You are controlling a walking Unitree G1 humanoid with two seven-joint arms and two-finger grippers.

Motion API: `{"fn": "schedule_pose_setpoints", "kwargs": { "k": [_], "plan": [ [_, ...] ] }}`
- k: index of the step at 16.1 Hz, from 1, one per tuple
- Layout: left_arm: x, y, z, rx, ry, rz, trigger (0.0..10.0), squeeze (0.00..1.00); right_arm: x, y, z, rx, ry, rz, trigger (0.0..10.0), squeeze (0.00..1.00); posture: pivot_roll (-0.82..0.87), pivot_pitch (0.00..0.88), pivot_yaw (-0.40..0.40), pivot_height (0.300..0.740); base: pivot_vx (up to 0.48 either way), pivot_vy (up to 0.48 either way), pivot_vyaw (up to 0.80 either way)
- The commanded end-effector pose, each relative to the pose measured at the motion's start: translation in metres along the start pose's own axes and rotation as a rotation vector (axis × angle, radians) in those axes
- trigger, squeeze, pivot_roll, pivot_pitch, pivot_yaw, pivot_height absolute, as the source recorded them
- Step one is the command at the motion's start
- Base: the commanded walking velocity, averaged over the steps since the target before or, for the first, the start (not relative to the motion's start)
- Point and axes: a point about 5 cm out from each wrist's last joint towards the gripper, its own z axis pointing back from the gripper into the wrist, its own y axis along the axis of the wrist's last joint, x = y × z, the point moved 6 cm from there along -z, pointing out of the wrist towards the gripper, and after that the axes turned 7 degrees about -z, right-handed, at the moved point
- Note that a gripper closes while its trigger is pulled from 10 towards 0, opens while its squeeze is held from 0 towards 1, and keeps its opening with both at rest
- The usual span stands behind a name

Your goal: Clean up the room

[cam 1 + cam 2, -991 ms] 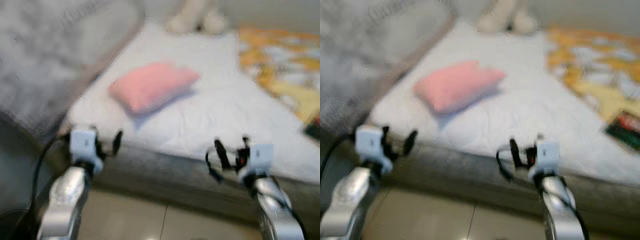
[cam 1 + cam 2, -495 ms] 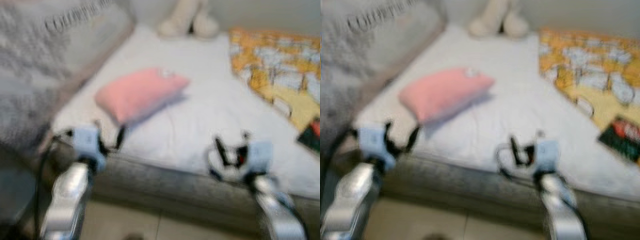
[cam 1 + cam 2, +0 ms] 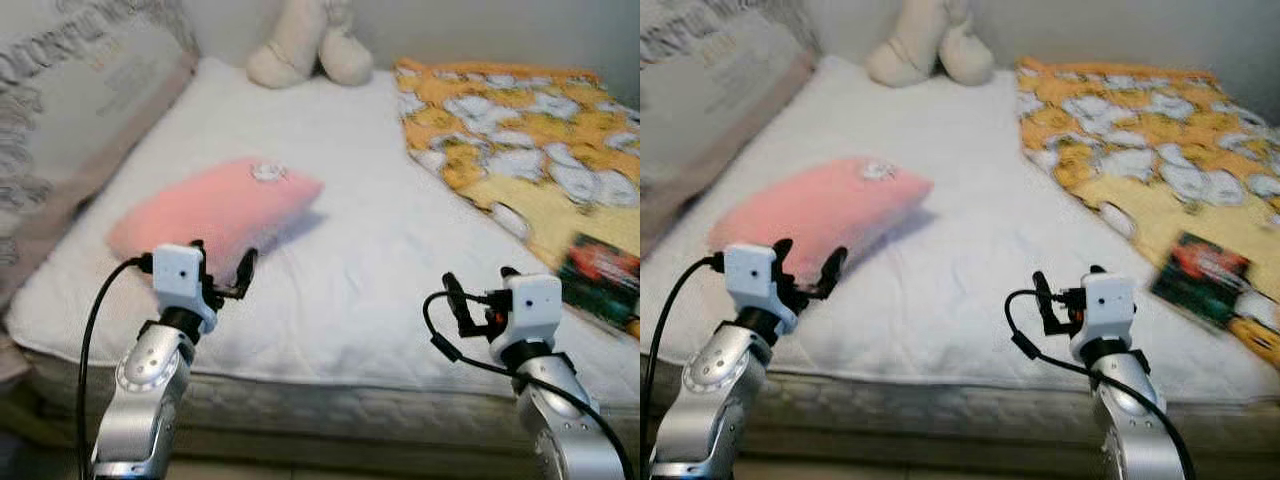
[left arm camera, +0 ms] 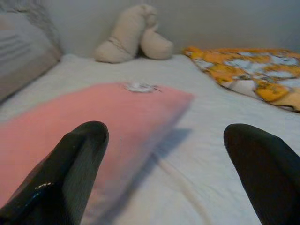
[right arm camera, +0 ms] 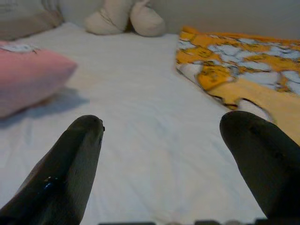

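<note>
Two grippers, both spread wide and empty: left gripper (image 3: 218,270) sat just before pink pillow (image 3: 215,208) on mattress (image 3: 370,250), pillow's length slanting away rightward; right gripper (image 3: 478,298) well apart

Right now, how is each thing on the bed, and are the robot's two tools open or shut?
Pink pillow: lying flat, not held.
Plush toy: resting against the wall.
Orange blanket: spread out, rumpled.
Dark packet: lying on the blanket.
Left tool: open, holding nothing.
Right tool: open, holding nothing.
</note>
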Motion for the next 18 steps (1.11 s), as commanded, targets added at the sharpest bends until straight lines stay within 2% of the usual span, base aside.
{"fn": "schedule_pose_setpoints", "kwargs": {
  "k": [1, 4, 18],
  "plan": [
    [-0.007, -0.003, -0.001, -0.024, 0.026, -0.032, 10.0, 0.00, -0.007, 0.003, -0.002, 0.007, 0.021, 0.001, 10.0, 0.00, -0.07, 0.000, 0.000, 0.740, 0.000, 0.000, 0.00],
    [-0.008, -0.002, -0.003, -0.017, 0.026, -0.045, 10.0, 0.00, -0.010, 0.004, -0.003, 0.008, 0.034, -0.008, 10.0, 0.00, -0.06, 0.000, -0.005, 0.740, 0.000, 0.089, 0.00],
    [-0.007, 0.005, -0.003, 0.012, 0.022, -0.067, 10.0, 0.00, -0.014, 0.013, -0.012, 0.037, 0.046, -0.034, 10.0, 0.00, -0.05, 0.000, -0.015, 0.740, 0.000, 0.410, 0.00]
  ]
}}
